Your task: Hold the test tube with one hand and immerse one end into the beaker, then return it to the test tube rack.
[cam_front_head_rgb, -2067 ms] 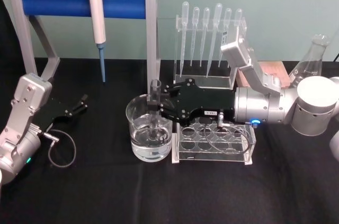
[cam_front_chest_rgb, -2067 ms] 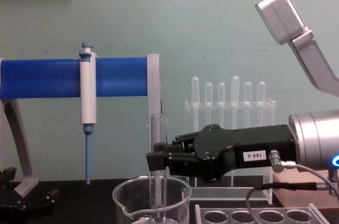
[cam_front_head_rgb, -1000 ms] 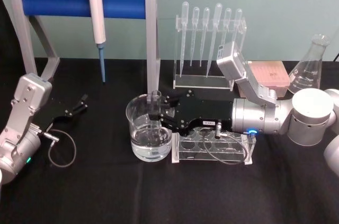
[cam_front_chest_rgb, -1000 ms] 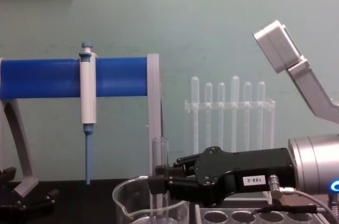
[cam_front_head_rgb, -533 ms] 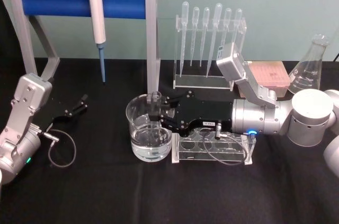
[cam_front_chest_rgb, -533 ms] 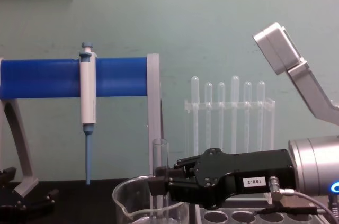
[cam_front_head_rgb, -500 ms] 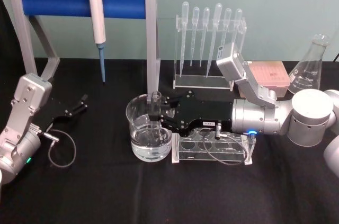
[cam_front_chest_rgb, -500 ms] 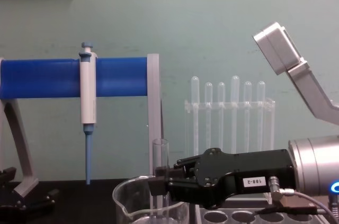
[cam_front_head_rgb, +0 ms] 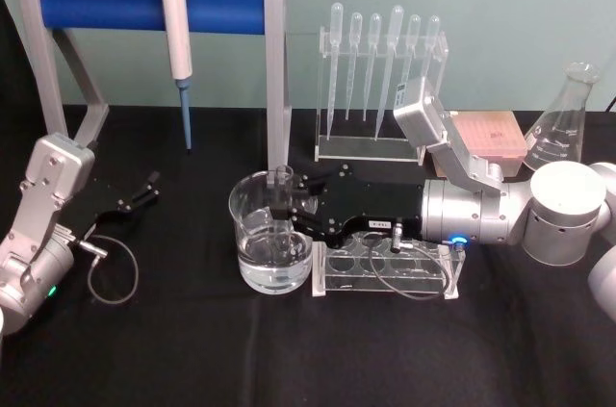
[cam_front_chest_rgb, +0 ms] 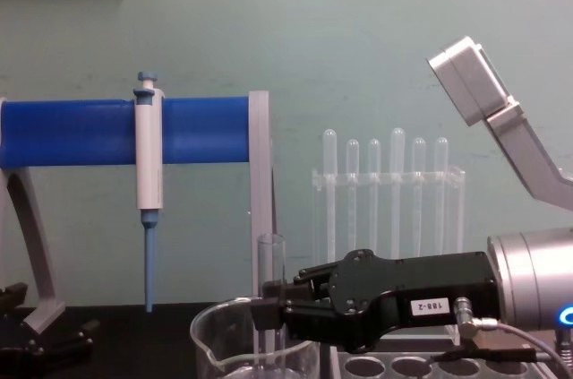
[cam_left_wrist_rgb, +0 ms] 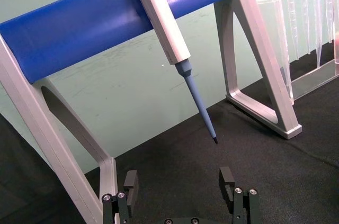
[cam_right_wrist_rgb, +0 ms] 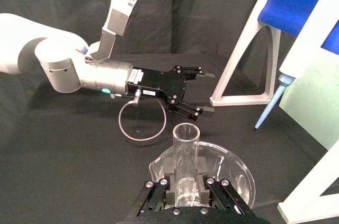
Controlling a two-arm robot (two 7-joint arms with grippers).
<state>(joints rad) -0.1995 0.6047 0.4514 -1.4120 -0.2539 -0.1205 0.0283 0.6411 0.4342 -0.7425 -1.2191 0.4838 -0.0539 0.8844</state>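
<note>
In the beaker (cam_front_head_rgb: 248, 226), nine o'clock of the rack (cam_front_head_rgb: 385, 284), our right claw (cam_front_head_rgb: 284, 207) grips the test tube (cam_front_head_rgb: 281, 178); our left claw (cam_front_head_rgb: 140, 193) sits released.

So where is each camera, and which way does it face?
Head view: high, looking down; right gripper holds the test tube in the beaker, left gripper rests left.
Chest view: low, looking forward; right gripper enters from right.
Left wrist view: on left arm, facing the pipette; own fingers show.
Right wrist view: on right arm, facing the left gripper over the test tube.
Head and chest share test tube, beaker.
</note>
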